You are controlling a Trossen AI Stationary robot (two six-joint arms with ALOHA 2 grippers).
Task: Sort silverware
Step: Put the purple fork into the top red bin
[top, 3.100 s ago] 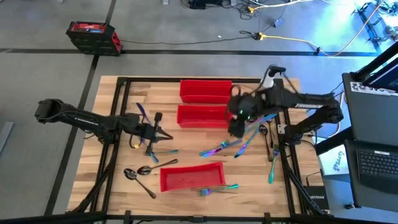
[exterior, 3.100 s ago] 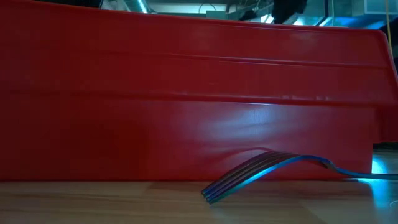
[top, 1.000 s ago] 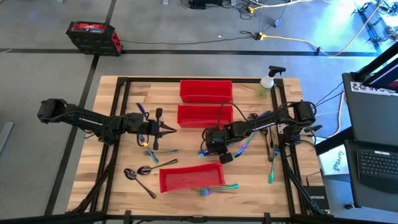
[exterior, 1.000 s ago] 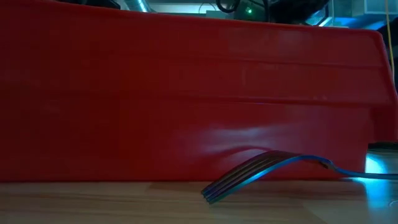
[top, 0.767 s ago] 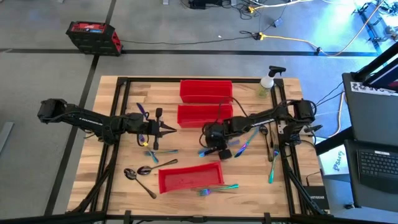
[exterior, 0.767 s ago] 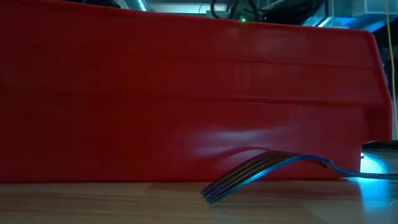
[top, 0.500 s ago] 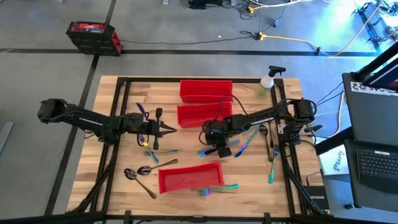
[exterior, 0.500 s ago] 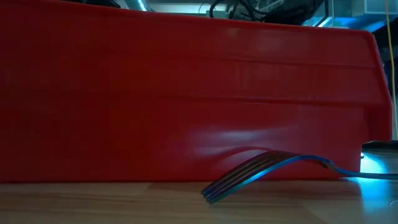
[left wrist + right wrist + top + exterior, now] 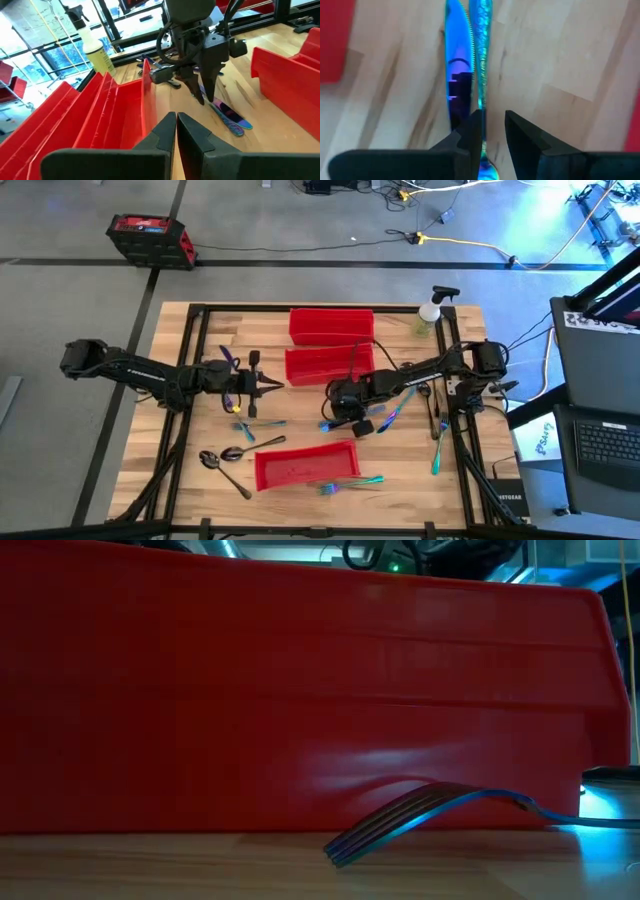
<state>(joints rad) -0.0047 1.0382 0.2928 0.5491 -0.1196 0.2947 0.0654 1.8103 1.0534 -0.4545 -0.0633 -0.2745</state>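
Iridescent silverware lies scattered on the wooden table, most of it in a pile (image 9: 392, 402) right of centre. My right gripper (image 9: 345, 420) points steeply down at the pile's left end, next to a serrated knife (image 9: 456, 70), and is part open over a teal piece (image 9: 481, 60). My left gripper (image 9: 278, 385) hovers shut, level, over the table's left half and holds nothing. Other pieces lie flat: spoons (image 9: 225, 455) at the near left and a fork (image 9: 420, 815) in front of the near red bin (image 9: 305, 463). My right gripper comes at the teal piece from above, steeply slanted, and its fingers (image 9: 472, 132) lie along the slim handle (image 9: 482, 102). The handle runs up out of the narrow gap, close against one finger. The piece lies flat on the table. The gripper hides the touching faces.
Two more red bins (image 9: 330, 325) (image 9: 325, 365) stand at the far middle of the table. A clear spray bottle (image 9: 430, 315) stands at the far right corner. More silverware lies near the right edge (image 9: 437, 425) and around my left gripper (image 9: 258, 423). The dark frame rails (image 9: 190, 380) run along both sides.
In the low view the near red bin's right end has shifted a little, so a dark thing on the table beyond it now shows.
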